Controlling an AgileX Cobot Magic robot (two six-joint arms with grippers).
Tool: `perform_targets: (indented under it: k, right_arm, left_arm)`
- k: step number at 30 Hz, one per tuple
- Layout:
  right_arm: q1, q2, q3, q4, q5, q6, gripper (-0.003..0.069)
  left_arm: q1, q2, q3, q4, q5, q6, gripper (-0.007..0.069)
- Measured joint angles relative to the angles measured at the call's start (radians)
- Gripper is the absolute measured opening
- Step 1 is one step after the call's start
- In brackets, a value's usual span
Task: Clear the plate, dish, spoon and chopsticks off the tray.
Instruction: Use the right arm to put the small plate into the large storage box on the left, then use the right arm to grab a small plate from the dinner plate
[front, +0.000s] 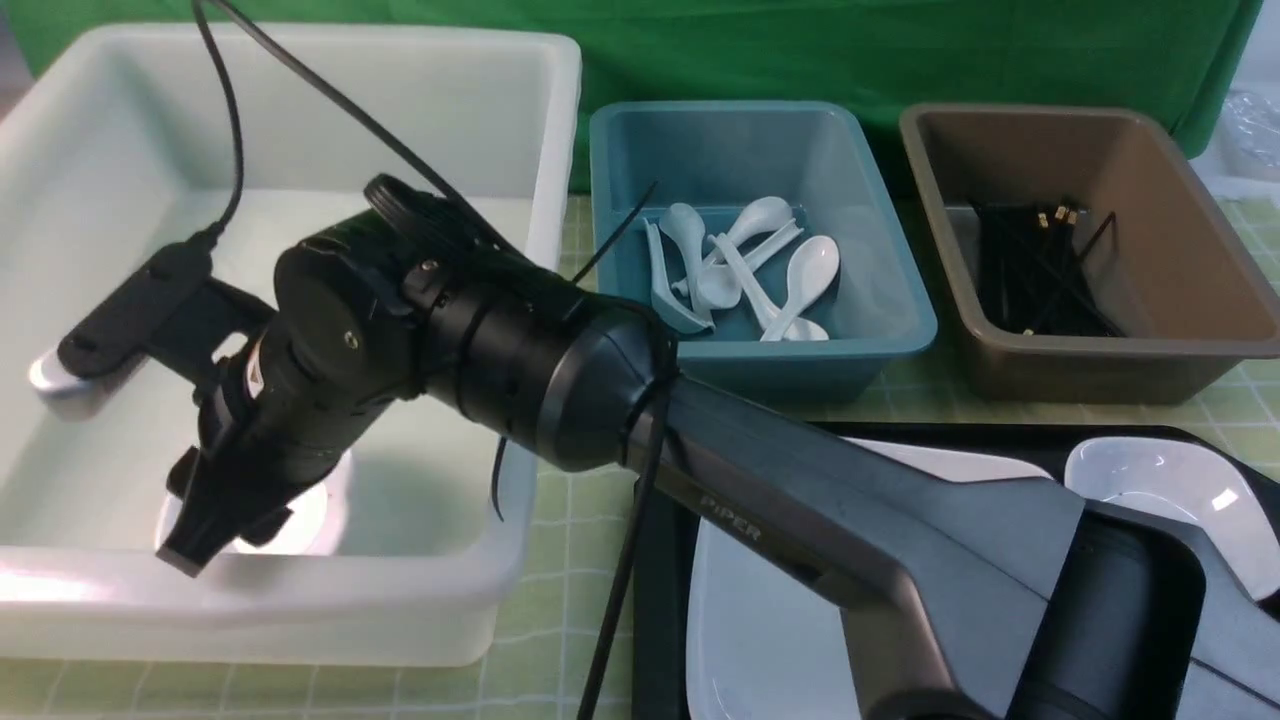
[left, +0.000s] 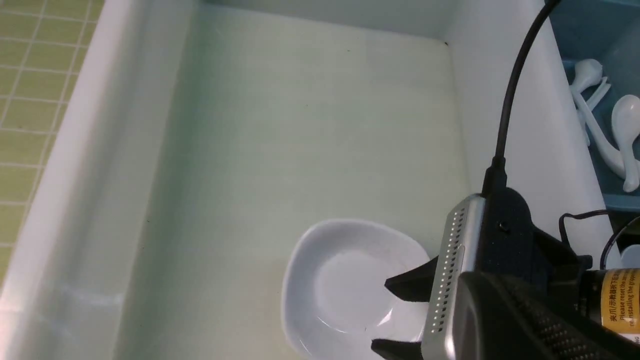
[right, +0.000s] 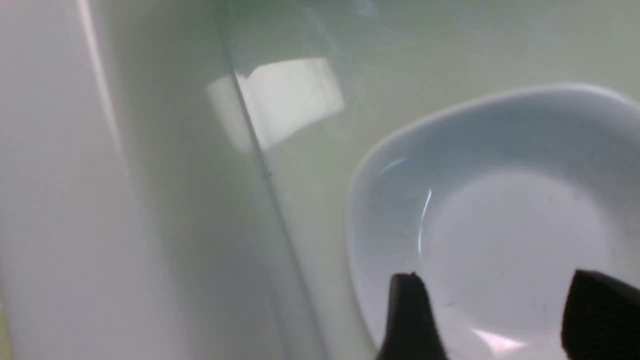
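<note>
Small dish (right: 500, 200) lies in the white tub (front: 300, 620), right fingers (right: 410, 320) spread apart above it.

The right arm (front: 800, 480) reaches from the tray (front: 655, 560) side across to the tub on the robot's left. Its fingers (front: 200, 520) point down just over the dish (front: 320, 510), open and gripping nothing. From the left wrist, the dish (left: 340, 280) sits flat on the tub floor near the front wall, with both black fingers (left: 407, 287) over its rim. The plate (front: 760, 630) rests on the tray, partly hidden by the arm, and a second small dish (front: 1170, 490) sits beside it at the tray's far right. Behind on the counter (front: 560, 600), a teal tub (front: 800, 355) holds white spoons (front: 760, 260) and a brown tub (front: 1100, 380) holds black chopsticks (front: 1030, 270). The left fingers are out of sight.
</note>
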Motion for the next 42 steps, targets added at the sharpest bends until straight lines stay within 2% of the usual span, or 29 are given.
perform_targets:
  k: [2, 5, 8, 9, 12, 13, 18, 19, 20, 21, 22, 26, 29, 31, 34, 36, 37, 42]
  right_arm:
    - [-0.003, -0.021, -0.008, -0.022, 0.081, 0.019, 0.0489]
    - [-0.007, -0.074, -0.037, -0.064, 0.219, 0.060, 0.0459]
    - [-0.025, -0.169, -0.057, -0.188, 0.283, 0.088, 0.0269]
    - [-0.038, -0.209, -0.058, -0.240, 0.283, 0.105, 0.0185]
    - [-0.109, -0.336, -0.034, -0.337, 0.283, 0.154, 0.0054]
    - [-0.121, -0.345, -0.024, -0.347, 0.283, 0.157, 0.0048]
    - [-0.297, -0.631, 0.266, -0.377, 0.283, 0.158, 0.0029]
    - [-0.310, -0.655, 0.282, -0.377, 0.283, 0.157, 0.0028]
    - [-0.372, -0.780, 0.464, -0.377, 0.283, 0.153, 0.0027]
    - [-0.379, -0.780, 0.483, -0.377, 0.283, 0.154, 0.0027]
    - [-0.429, -0.866, 0.622, -0.377, 0.283, 0.154, 0.0027]
    - [-0.570, -1.090, 1.003, -0.379, 0.258, 0.152, 0.0055]
    - [-0.666, -1.198, 1.236, -0.380, 0.144, 0.152, 0.0116]
    - [-0.733, -1.254, 1.413, -0.381, 0.017, 0.150, 0.0194]
    - [-0.772, -1.273, 1.564, -0.381, -0.151, 0.147, 0.0316]
    - [-0.791, -1.246, 1.674, -0.392, -0.269, 0.120, 0.0447]
    - [-0.790, -1.228, 1.706, -0.408, -0.301, 0.108, 0.0482]
    - [-0.792, -1.104, 1.765, -0.476, -0.382, 0.112, 0.0542]
  left_arm:
    - [0.000, 0.000, 0.000, -0.005, 0.000, 0.004, 0.0002]
    - [-0.006, 0.003, 0.000, -0.032, -0.004, 0.011, 0.0002]
    - [-0.064, 0.017, 0.000, -0.078, -0.008, 0.041, 0.0002]
    - [-0.102, 0.025, 0.000, -0.095, -0.008, 0.054, 0.0002]
    - [-0.255, 0.062, 0.000, -0.118, -0.010, 0.078, 0.0002]
    - [-0.266, 0.062, 0.000, -0.119, -0.010, 0.078, 0.0002]
    - [-0.584, 0.162, 0.000, -0.110, -0.038, 0.062, 0.0003]
    - [-0.597, 0.167, 0.000, -0.109, -0.043, 0.058, 0.0003]
    - [-0.705, 0.218, 0.000, -0.090, -0.071, 0.045, 0.0003]
    - [-0.717, 0.218, 0.000, -0.087, -0.075, 0.043, 0.0003]
    - [-0.797, 0.258, 0.000, -0.067, -0.100, 0.030, 0.0003]
    - [-0.957, 0.373, 0.000, -0.043, -0.188, -0.002, 0.0003]
    - [-1.015, 0.439, 0.000, -0.045, -0.252, -0.013, 0.0003]
    - [-1.028, 0.486, 0.000, -0.046, -0.288, -0.015, 0.0003]
    - [-1.029, 0.538, 0.000, -0.045, -0.314, -0.008, 0.0003]
    - [-1.029, 0.575, 0.000, -0.039, -0.320, -0.002, 0.0003]
    - [-1.029, 0.586, 0.000, -0.039, -0.320, -0.001, 0.0003]
    - [-1.029, 0.602, 0.000, -0.031, -0.314, 0.007, 0.0003]
